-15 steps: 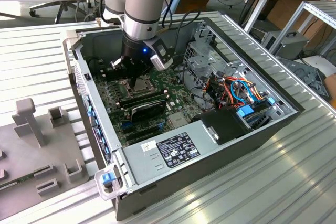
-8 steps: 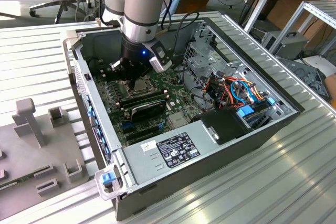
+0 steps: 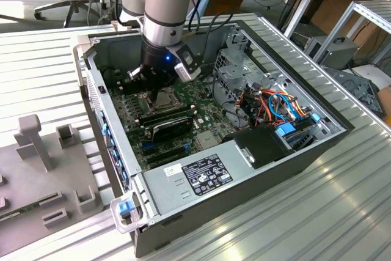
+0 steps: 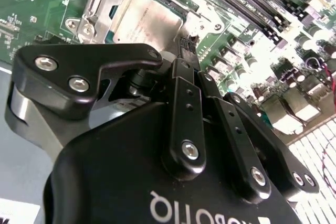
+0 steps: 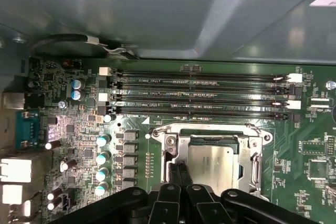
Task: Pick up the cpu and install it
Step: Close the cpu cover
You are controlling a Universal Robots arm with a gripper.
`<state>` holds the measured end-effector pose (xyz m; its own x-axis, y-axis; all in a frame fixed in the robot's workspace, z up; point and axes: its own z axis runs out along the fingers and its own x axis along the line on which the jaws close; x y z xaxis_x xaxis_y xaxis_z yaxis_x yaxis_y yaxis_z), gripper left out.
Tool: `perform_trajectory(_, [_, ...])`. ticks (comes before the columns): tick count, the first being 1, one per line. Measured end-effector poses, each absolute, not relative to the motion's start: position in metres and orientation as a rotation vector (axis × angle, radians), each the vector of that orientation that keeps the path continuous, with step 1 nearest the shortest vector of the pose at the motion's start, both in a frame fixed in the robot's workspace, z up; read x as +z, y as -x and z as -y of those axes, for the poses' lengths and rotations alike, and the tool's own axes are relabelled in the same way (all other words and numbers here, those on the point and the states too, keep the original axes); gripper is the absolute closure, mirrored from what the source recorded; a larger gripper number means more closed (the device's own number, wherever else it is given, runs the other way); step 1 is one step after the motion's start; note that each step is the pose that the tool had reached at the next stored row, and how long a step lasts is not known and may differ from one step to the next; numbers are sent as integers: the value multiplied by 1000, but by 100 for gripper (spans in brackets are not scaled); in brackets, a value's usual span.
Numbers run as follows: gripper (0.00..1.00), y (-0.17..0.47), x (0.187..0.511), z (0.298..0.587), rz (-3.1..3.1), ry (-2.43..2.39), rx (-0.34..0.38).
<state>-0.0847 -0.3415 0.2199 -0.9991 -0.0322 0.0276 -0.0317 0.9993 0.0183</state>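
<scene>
Small flat square silver-beige cpu (image 5: 212, 163) is sitting in the metal-framed socket (image 5: 257, 167) on the green motherboard (image 5: 314, 148) — black gripper (image 5: 177, 167) is hovering right at its edge, jaws pressed together, gripping nothing.

An open computer case (image 3: 244, 194) lies on a ribbed metal worktop (image 3: 305, 230). Inside it sits a green motherboard (image 3: 204, 114) with four long black memory slots (image 5: 199, 95) side by side and a row of small silver-topped capacitors (image 5: 102, 156) near them. Orange and blue cables (image 3: 275, 105) bunch toward the exterior view's right. A grey fixture plate (image 3: 43, 175) rests on the worktop at the exterior view's left
</scene>
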Motion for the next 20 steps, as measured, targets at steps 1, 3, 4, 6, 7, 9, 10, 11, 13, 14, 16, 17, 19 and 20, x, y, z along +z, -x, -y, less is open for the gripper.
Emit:
perform_trajectory(1, [89,85,222,341,3113,-50,-28])
perform_trajectory(3, [89,85,227,341,3113,-50,-28])
perform_trajectory(4, [89,85,230,341,3113,-50,-28])
perform_trajectory(6, [89,85,232,341,3113,-50,-28])
perform_trajectory(7, [89,85,232,341,3113,-50,-28])
perform_trajectory(9, [89,88,232,342,3114,-50,-28])
perform_trajectory(10, [89,90,232,341,3114,-50,-28])
perform_trajectory(11, [89,91,232,341,3114,-50,-28])
perform_trajectory(13, [89,93,229,342,3114,-50,-28])
perform_trajectory(14, [89,93,227,343,3114,-50,-28])
perform_trajectory(16, [89,94,223,343,3114,-50,-28])
perform_trajectory(17, [89,94,221,343,3114,-50,-28])
perform_trajectory(19, [89,94,219,343,3114,-50,-28])
perform_trajectory(20, [89,94,217,343,3114,-50,-28])
